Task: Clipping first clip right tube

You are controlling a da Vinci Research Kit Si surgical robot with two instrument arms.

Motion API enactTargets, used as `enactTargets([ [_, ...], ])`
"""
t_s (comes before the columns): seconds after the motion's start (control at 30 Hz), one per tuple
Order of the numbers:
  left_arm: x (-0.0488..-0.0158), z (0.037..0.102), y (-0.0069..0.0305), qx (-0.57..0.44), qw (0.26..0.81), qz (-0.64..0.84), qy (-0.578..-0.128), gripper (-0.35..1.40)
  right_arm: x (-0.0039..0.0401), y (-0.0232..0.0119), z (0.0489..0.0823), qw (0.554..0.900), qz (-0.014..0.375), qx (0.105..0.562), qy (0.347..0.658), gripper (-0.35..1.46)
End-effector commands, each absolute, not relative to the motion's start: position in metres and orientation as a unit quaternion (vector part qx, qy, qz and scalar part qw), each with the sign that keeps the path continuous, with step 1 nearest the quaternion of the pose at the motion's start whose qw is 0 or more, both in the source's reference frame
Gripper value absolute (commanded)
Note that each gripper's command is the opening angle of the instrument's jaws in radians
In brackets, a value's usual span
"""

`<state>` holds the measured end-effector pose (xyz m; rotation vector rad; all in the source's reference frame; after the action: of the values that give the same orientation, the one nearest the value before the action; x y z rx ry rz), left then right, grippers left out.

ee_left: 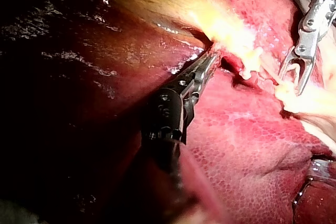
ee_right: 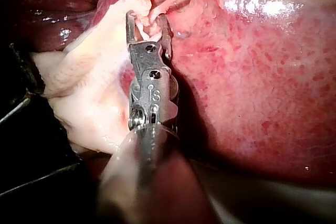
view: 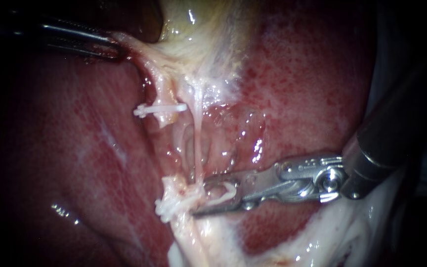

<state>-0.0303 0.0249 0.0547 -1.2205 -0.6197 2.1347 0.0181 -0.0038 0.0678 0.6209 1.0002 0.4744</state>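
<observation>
With left instrument [view: 114,46] gripping tissue [view: 135,50] at 10 o'clock, seat open jaws of right instrument [view: 201,198] squarely across right tube [view: 199,138] before closing.

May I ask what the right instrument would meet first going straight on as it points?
Probably the tissue clump at the lower end of the tube, just ahead of the right instrument; depth is unclear.

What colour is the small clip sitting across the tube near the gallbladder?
White. The small straight clip shows best in the endoscope view.
</observation>
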Motion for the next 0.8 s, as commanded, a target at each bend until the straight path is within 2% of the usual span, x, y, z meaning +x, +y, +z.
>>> enactTargets([
  [0.03,-0.0303,0.0547,0.0248,-0.459,0.298,0.803,-0.233,-0.35,0.0181,-0.0038,0.0678,0.805,0.222,0.290,0.467,0.32],
  [0.23,-0.0303,0.0547,0.0248,-0.459,0.298,0.803,-0.233,-0.35,0.0179,-0.0035,0.0676,0.785,0.241,0.298,0.487,0.48],
  [0.47,-0.0302,0.0547,0.0248,-0.459,0.298,0.803,-0.233,-0.35,0.0166,-0.0028,0.0674,0.753,0.243,0.341,0.507,0.50],
  [0.8,-0.0302,0.0547,0.0248,-0.459,0.298,0.803,-0.233,-0.35,0.0150,-0.0007,0.0679,0.704,0.273,0.386,0.530,0.50],
])
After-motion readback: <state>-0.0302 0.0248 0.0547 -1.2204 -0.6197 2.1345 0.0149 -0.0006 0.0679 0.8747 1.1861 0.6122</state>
